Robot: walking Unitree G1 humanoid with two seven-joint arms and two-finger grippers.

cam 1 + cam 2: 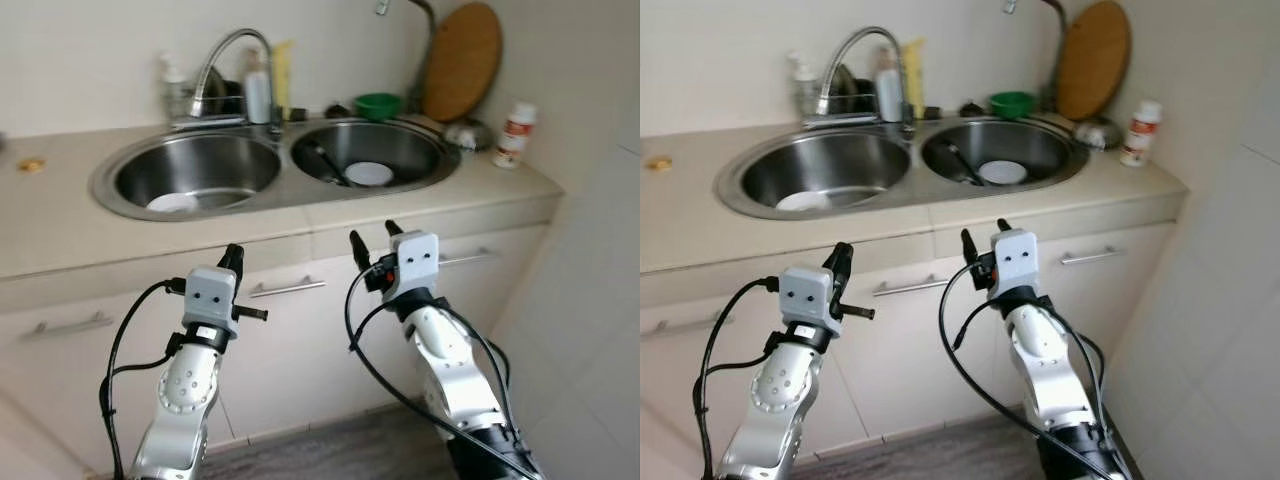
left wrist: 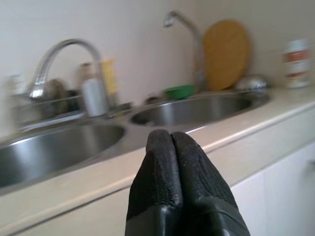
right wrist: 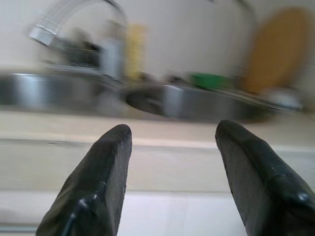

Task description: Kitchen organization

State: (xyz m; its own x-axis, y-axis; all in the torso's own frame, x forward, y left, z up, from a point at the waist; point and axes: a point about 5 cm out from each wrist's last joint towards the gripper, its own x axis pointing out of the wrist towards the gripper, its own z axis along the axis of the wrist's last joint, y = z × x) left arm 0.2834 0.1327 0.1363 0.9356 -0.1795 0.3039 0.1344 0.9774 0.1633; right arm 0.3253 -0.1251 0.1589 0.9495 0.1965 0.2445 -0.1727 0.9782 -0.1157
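A double steel sink [image 1: 285, 190] is set in the beige counter ahead. Its left basin holds a white dish [image 1: 172, 203]. In the right basin lie a white bowl [image 1: 369, 173] and a dark utensil [image 1: 326, 160]. A green bowl [image 1: 378, 104] stands behind the right basin. My left gripper [image 1: 233, 257] is shut and empty, raised before the cabinet fronts below the counter edge. My right gripper [image 1: 375, 239] is open and empty, at the same height, below the right basin. In the left wrist view the fingers [image 2: 172, 167] are pressed together; in the right wrist view the fingers [image 3: 110, 167] stand wide apart.
A curved tap [image 1: 228, 62], bottles [image 1: 258, 92] and a dish rack stand behind the sink. A round wooden board [image 1: 460, 60] leans on the wall at the right, with a white bottle [image 1: 514, 134] near it. Cabinet handles [image 1: 287, 288] run under the counter. A tiled wall closes the right side.
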